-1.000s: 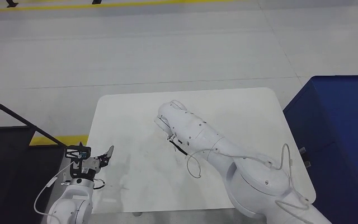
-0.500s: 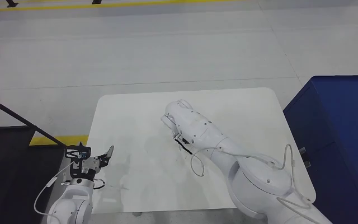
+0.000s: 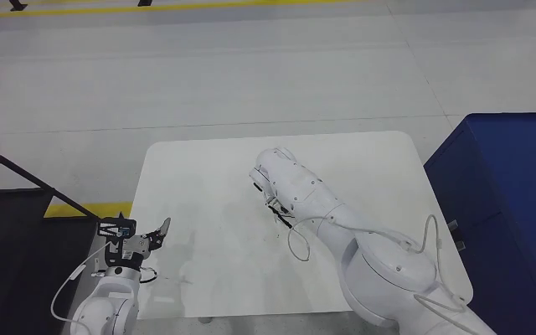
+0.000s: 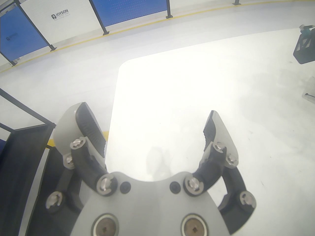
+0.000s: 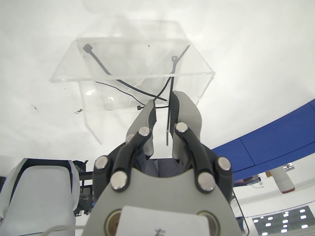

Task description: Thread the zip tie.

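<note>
Three black ties sit at the clear box (image 5: 137,50) in the right wrist view; on it or in it, can't tell. The right hand (image 5: 162,98) is narrowed to a slit w/ the strap of one zip tie (image 5: 172,74) running btwn its pads. The strap isn't pinched there yet: a clear gap shows on one side, and the fingers are still closing. One strap end pokes back past the fingers toward the wrist. The small head lies farther out over the box, w/ a pointed tip slanting off just beyond it; whether that tip is already through the head, can't tell. Gripping mid-strap prob. makes sense, since it keeps head & tip free to work. A second tie (image 5: 98,62) w/ a chunkier head lies slantwise at the box. A thinner tie (image 5: 118,90) runs near it, its head just beside the right hand's fingertip. Both are untouched. The left hand (image 4: 147,121) hangs wide open, nothing in it, over the near left corner of the white desk (image 3: 193,184), well apart from the box. It's prob. kept there out of the way till a second grip is needed. Judgement: early in the task, pick-up stage. Next move needs the tie lifted clear w/o dragging its neighbours.
</note>
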You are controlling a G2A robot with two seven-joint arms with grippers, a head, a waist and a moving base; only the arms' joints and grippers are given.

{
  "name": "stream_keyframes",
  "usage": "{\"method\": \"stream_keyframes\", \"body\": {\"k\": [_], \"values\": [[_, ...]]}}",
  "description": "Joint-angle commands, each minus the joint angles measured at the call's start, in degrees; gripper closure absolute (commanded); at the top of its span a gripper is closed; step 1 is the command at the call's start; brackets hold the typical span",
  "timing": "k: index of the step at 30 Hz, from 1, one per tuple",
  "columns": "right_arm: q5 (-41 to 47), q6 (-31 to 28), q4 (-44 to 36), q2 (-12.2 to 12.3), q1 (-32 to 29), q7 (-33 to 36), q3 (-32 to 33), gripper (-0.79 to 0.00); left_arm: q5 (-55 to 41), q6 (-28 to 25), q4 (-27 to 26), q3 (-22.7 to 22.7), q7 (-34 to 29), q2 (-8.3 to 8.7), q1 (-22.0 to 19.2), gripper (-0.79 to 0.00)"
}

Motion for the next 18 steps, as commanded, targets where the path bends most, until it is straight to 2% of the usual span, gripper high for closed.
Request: {"method": "stream_keyframes", "body": {"k": [1,8,11,14,18], "values": [[0.11,-0.21,0.59,-0.14,0.17,-0.17,0.27,0.000,0.00,0.00,0.00,0.00,0.00,0.00,0.00,-0.785],[0.46,-2.31,0.62,-0.45,1.37,-0.38,1.25,0.000,0.00,0.00,0.00,0.00,0.00,0.00,0.00,-0.785],[2.87,-8.15,-0.28,0.00,2.49,-0.44,2.77,0.000,0.00,0.00,0.00,0.00,0.00,0.00,0.00,-0.785],[7.21,-17.61,-0.22,1.21,4.40,0.66,5.31,0.000,0.00,0.00,0.00,0.00,0.00,0.00,0.00,-0.785],[10.06,-21.98,0.04,3.37,5.65,-2.62,6.33,0.000,0.00,0.00,0.00,0.00,0.00,0.00,0.00,-0.785]]}}
